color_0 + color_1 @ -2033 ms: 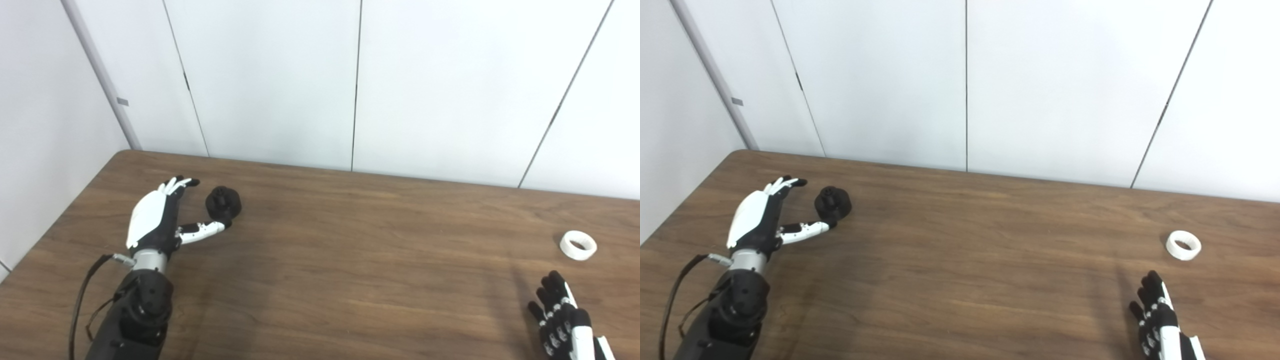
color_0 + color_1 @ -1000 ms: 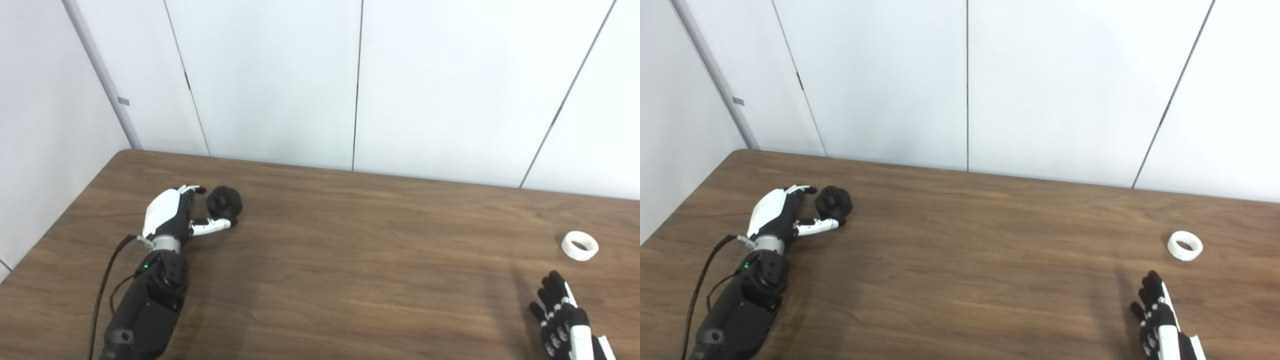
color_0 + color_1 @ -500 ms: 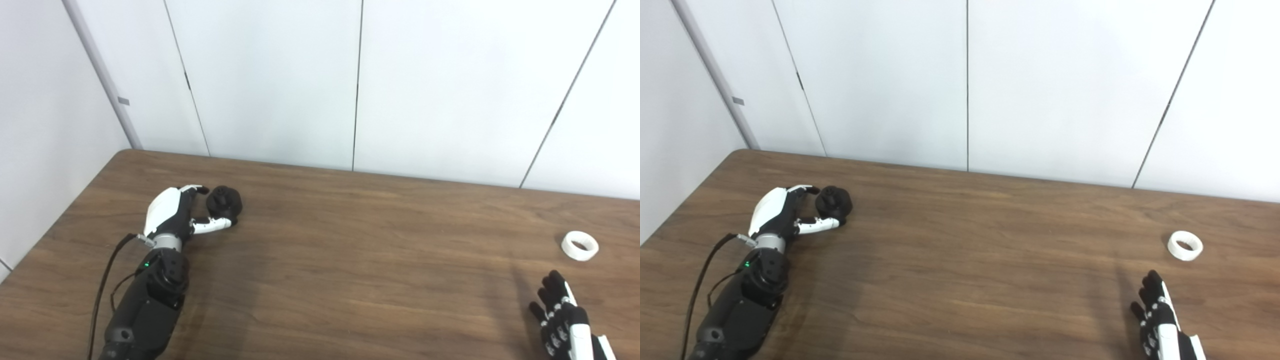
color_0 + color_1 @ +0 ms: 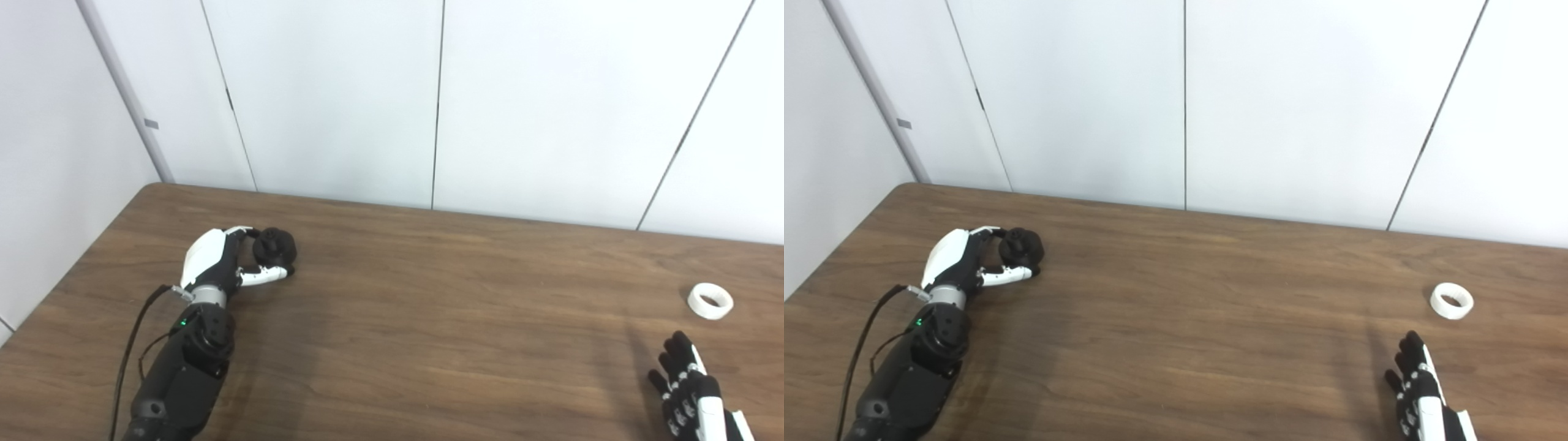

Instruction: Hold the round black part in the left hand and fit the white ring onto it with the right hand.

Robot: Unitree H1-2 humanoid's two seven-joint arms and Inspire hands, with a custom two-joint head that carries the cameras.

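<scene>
The round black part (image 4: 275,246) sits on the brown table (image 4: 429,318) at the far left. My left hand (image 4: 215,259) lies just left of it, still open, and cups it. The fingers (image 4: 240,232) curve over its upper left side and the thumb (image 4: 263,276) lies along its front edge, both at or very near its surface. The white ring (image 4: 709,301) lies flat on the table at the far right. My right hand (image 4: 689,386) is at the bottom right corner, open with fingers spread, about a ring's width short of the ring and holding nothing.
White wall panels (image 4: 435,104) stand right behind the table's far edge. The table's left edge (image 4: 79,260) runs close beside my left arm. A black cable (image 4: 125,355) loops from the left wrist.
My left hand has slid forward and right to the black part, and its fingers have curled in around it. The part, the ring and the right hand have stayed put.
</scene>
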